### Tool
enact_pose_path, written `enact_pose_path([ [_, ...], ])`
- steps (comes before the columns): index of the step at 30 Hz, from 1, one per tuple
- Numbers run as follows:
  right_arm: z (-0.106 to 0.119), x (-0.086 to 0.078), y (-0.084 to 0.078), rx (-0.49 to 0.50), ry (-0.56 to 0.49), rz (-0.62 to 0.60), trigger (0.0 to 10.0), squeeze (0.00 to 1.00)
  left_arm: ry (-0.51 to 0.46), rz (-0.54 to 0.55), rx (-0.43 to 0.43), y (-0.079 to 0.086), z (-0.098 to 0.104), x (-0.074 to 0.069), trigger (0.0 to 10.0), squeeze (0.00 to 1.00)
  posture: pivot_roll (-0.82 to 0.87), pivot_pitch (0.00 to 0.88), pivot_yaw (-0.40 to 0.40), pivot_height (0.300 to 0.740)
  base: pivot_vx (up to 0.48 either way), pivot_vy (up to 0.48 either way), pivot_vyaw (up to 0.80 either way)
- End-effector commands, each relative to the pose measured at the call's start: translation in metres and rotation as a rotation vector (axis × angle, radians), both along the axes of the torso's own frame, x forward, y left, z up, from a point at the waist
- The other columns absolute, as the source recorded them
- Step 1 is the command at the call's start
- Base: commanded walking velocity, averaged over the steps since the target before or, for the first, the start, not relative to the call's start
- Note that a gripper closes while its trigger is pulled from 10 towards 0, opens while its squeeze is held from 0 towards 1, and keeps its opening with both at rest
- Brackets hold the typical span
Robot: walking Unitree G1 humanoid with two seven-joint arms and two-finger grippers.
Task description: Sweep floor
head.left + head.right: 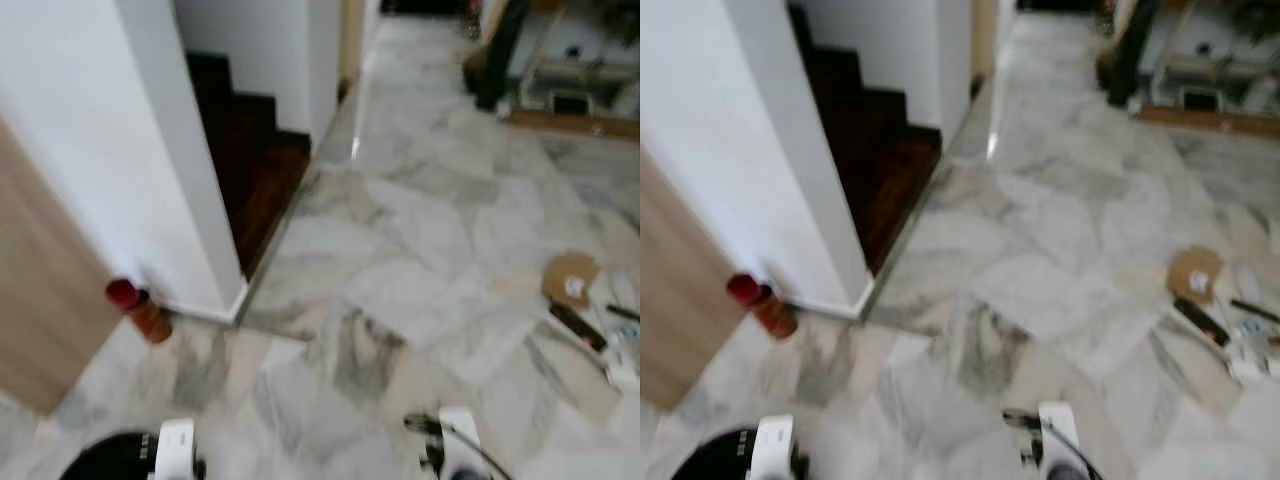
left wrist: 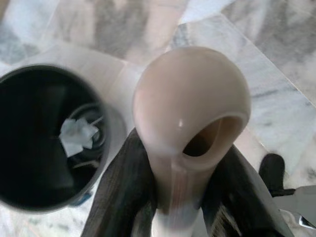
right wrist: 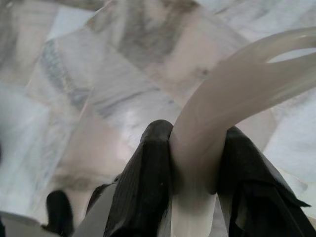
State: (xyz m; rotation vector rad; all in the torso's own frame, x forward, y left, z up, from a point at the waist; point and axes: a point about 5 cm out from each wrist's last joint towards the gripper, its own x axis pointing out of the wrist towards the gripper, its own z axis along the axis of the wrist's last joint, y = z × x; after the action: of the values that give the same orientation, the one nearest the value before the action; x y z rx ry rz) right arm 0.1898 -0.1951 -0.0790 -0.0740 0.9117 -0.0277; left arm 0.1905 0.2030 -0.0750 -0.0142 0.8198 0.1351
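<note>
My left gripper (image 2: 180, 197) is shut on a beige handle (image 2: 190, 108) with a hole at its end. Beside it lies a round black dustpan bin (image 2: 34, 143) with a scrap of white paper inside, also seen as the black bin (image 1: 110, 460) at the bottom left of the eye views. My right gripper (image 3: 195, 180) is shut on a white handle (image 3: 232, 94) that ends in a loop; the white handle top (image 1: 458, 432) shows at the upper right of the right wrist view. Litter lies on the marble floor at the right: a brown cardboard disc (image 1: 570, 278), a dark strip (image 1: 578, 327) and small white bits (image 1: 620, 372).
A white wall corner (image 1: 200, 200) stands ahead left, with a red-capped brown bottle (image 1: 140, 310) at its foot. Dark wooden stairs (image 1: 255, 165) rise behind it. A wooden panel (image 1: 40, 300) is at the far left. Furniture (image 1: 570, 80) stands at the back right. The views are blurred.
</note>
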Motion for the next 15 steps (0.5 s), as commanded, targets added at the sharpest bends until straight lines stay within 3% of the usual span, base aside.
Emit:
enact_pose_path([
  [1,-0.0035,-0.0071,-0.0027,-0.005,0.033,-0.010,10.0,0.00,-0.006,0.013,-0.005,0.0004,0.0010,0.0020,10.0,0.00,-0.08,0.000,0.025,0.740,0.000,0.000,-0.80],
  [15,-0.0015,-0.0020,-0.0012,-0.006,0.028,-0.004,10.0,0.00,-0.005,0.043,-0.005,0.0051,0.0013,0.0013,10.0,0.00,-0.08,0.000,0.027,0.740,0.000,0.000,-0.80],
])
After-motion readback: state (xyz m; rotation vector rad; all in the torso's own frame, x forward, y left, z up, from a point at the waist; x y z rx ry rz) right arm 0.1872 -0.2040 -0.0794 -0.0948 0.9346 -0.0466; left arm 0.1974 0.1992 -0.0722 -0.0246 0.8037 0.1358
